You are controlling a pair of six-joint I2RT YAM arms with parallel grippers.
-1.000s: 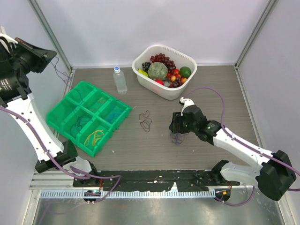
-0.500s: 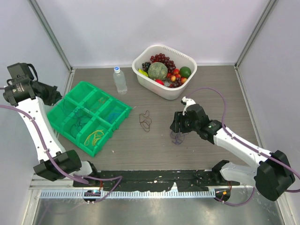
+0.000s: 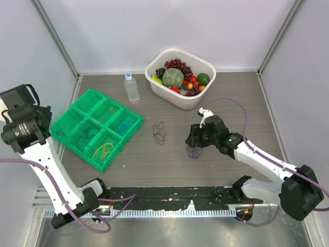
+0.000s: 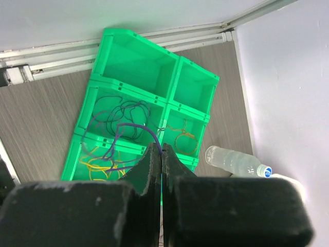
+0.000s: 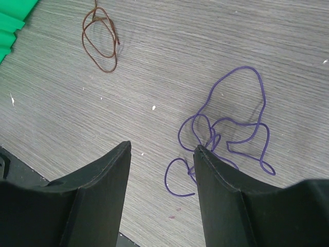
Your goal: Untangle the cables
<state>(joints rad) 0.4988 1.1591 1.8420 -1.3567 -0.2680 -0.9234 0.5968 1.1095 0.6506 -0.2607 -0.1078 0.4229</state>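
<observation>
The white left arm [image 3: 49,167] is raised high on the left side, its black claw [image 4: 161,150] pressed shut on a thin purple wire loop [image 4: 135,125]. The white right arm [image 3: 259,158] is stretched forward and low, its black claw [image 5: 162,149] held spread apart and pointed downward.

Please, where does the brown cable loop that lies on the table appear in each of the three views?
Top external: the brown cable loop lies near the middle of the picture, right of the green tray.
Left wrist: only a bit of the brown cable loop shows at the bottom edge, near the middle, mostly hidden by the claw; the green tray fills the middle.
Right wrist: the brown cable loop is at the top left, right of a corner of the green tray.
Shared landmark: the green tray.
</observation>
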